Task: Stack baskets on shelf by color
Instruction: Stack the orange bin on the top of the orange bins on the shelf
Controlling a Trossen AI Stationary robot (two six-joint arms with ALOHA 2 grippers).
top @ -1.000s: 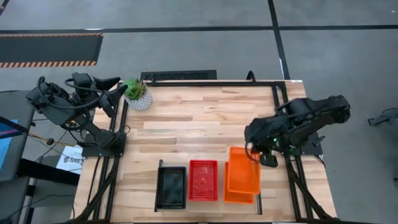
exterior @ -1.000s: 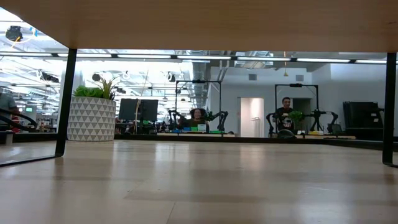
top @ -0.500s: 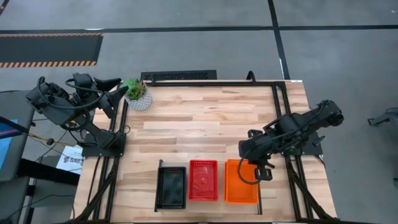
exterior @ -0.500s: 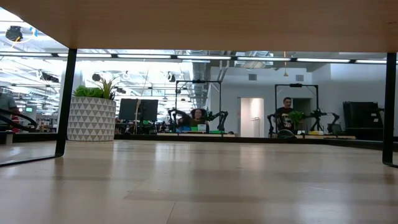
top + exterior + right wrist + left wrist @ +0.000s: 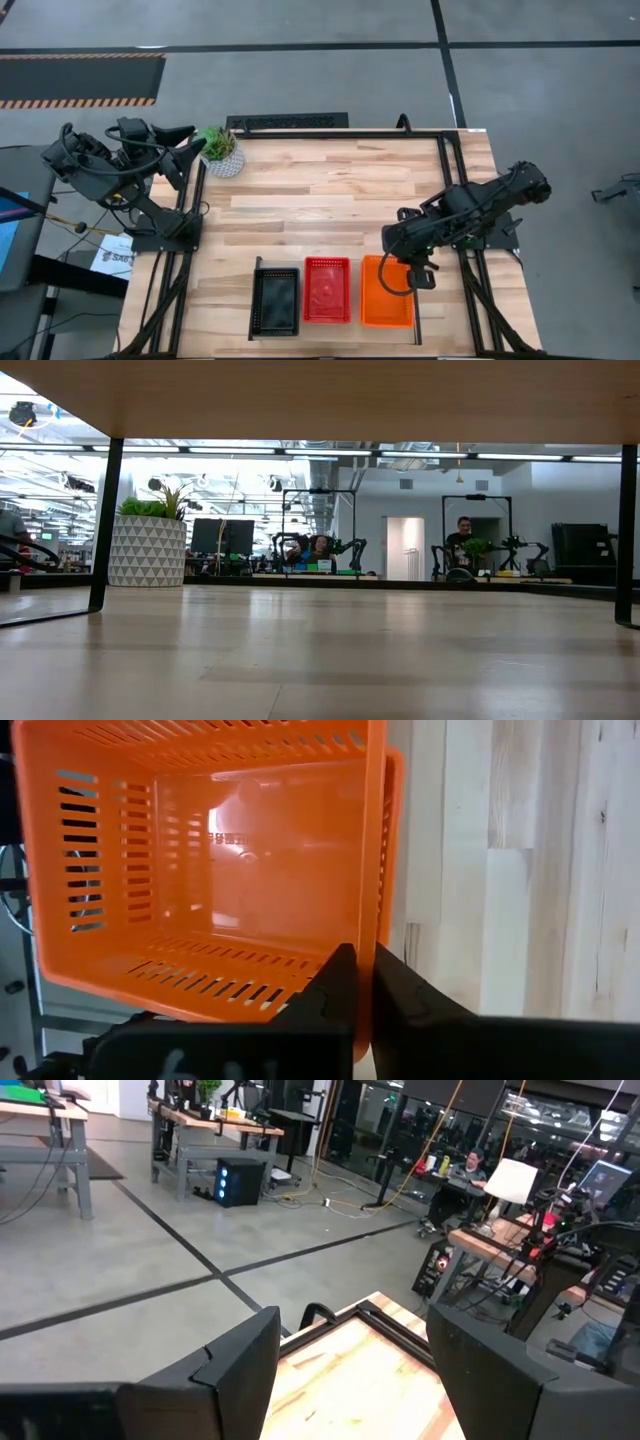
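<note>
Three baskets stand in a row on the shelf (image 5: 330,333) at the table's near edge: black (image 5: 275,302), red (image 5: 327,290) and orange (image 5: 385,295). My right gripper (image 5: 412,272) is over the orange basket's (image 5: 200,870) far right corner and shut on its wall. A second orange rim (image 5: 396,830) shows just outside that basket, which sits nested in it. My left gripper (image 5: 350,1380) is open with nothing between its fingers. It waits raised at the table's far left corner (image 5: 195,148). My right gripper holds the orange basket's wall near its far right corner (image 5: 372,935). One finger (image 5: 335,982) is inside the basket and the other (image 5: 405,992) is outside. The fingers come steeply from above. The basket sits level inside the orange basket below it.
A potted green plant (image 5: 220,150) stands at the table's far left corner, and it also shows in the low view (image 5: 147,545). Black frame rails (image 5: 445,170) run along the table's sides. Bare wood (image 5: 320,200) lies between the plant and the baskets.
My right gripper has moved toward the table's near edge and down with the orange basket. The basket hung tilted and offset over the lower orange basket. Now it rests level inside it.
</note>
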